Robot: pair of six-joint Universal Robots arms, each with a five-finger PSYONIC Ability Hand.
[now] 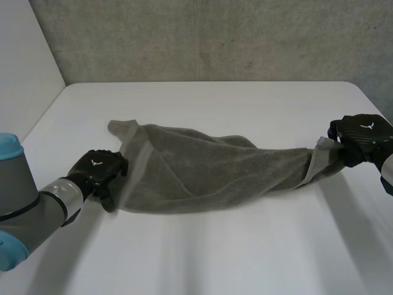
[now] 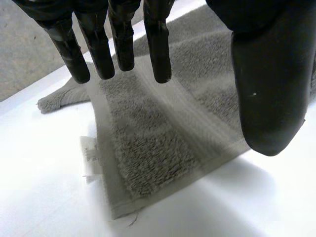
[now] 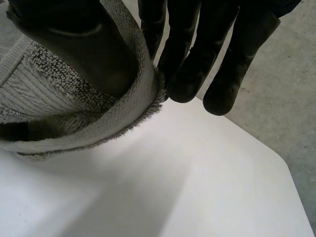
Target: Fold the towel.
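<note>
A grey towel (image 1: 209, 169) lies bunched and stretched across the white table (image 1: 202, 258). My left hand (image 1: 98, 171) hovers at the towel's left end with straight fingers (image 2: 118, 44) spread from the thumb (image 2: 269, 84); the towel's corner (image 2: 148, 163) lies flat under them, untouched. My right hand (image 1: 359, 138) is at the towel's right end, lifted a little off the table. In the right wrist view its thumb (image 3: 79, 44) and fingers (image 3: 190, 69) pinch the towel's hemmed edge (image 3: 133, 106), which wraps round the thumb.
The table's far edge meets a grey concrete wall (image 1: 209, 37). Bare tabletop stretches in front of the towel and behind it. A far-left towel corner (image 1: 120, 128) points towards the back.
</note>
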